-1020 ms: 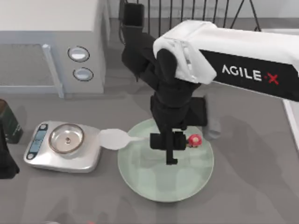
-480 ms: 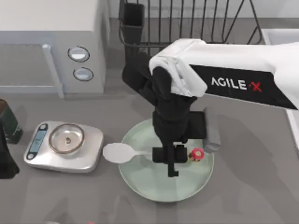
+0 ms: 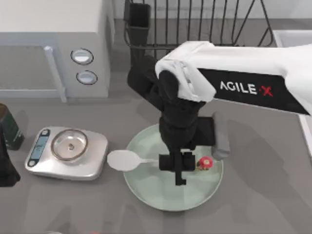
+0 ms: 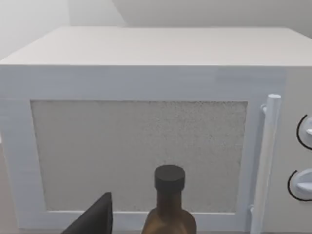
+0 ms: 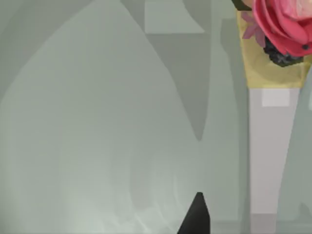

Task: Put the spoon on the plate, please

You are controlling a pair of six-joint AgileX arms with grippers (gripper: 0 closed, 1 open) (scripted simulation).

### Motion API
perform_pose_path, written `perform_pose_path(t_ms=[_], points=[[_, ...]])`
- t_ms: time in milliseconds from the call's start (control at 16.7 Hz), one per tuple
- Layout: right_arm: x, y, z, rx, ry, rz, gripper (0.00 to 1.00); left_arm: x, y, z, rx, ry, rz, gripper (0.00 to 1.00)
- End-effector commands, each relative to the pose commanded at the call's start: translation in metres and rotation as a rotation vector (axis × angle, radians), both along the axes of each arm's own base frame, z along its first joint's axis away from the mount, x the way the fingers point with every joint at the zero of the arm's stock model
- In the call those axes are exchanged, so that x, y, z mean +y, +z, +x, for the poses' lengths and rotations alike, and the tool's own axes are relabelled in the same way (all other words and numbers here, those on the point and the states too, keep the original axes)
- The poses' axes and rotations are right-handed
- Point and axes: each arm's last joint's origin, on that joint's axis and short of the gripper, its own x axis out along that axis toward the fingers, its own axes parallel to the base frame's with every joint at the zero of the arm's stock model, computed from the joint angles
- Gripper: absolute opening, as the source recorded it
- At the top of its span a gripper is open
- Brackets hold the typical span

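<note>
A: Right gripper (image 3: 178,165) state?
B: Over the plate (image 3: 146,187), just past its centre toward 12 o'clock, pointing down. Fingers open around the spoon (image 3: 127,160) mid-handle, as far as the wrist cam shows. In the top view that stretch of handle is hidden under the gripper body.
A: Spoon position?
B: Lying across the plate's 9–3 line. White bowl sticks out over the plate's 9 o'clock rim, toward the scale (image 3: 95,164). Red knob is inside the plate at about 3 o'clock of the gripper. Can't tell if the handle touches the plate surface.
A: Right wrist cam?
B: Pale green plate (image 5: 97,122) surface up close, one dark fingertip (image 5: 195,219), a pale strip and a pink flower-like thing (image 5: 282,24) on a yellow block.
A: Any text?
B: "AGILE·X" on the right arm's black side panel (image 3: 246,88). Scale display is unreadable.
A: Left arm?
B: Parked at the table's 9 o'clock edge. Its wrist cam faces the microwave (image 4: 146,97) door, brown bottle (image 4: 169,204) with black cap in front. Can't tell its finger state.
A: Surroundings?
B: Microwave (image 3: 53,44) at 10 o'clock, black rack (image 3: 195,24) at 12.
</note>
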Motion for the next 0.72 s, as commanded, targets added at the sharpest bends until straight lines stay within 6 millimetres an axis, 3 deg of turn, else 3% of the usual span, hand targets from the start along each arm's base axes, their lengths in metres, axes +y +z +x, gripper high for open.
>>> perform_pose_path(t_ms=[360,720], points=[[0.0000,0.0000,0.0000,0.000,0.000,0.000,0.98,0.0000,0.0000,0.0000,0.000,0.000,0.000,1.00],[0.0000,0.0000,0.0000,0.000,0.000,0.000,1.00,0.0000,0.0000,0.0000,0.000,0.000,0.000,1.00]])
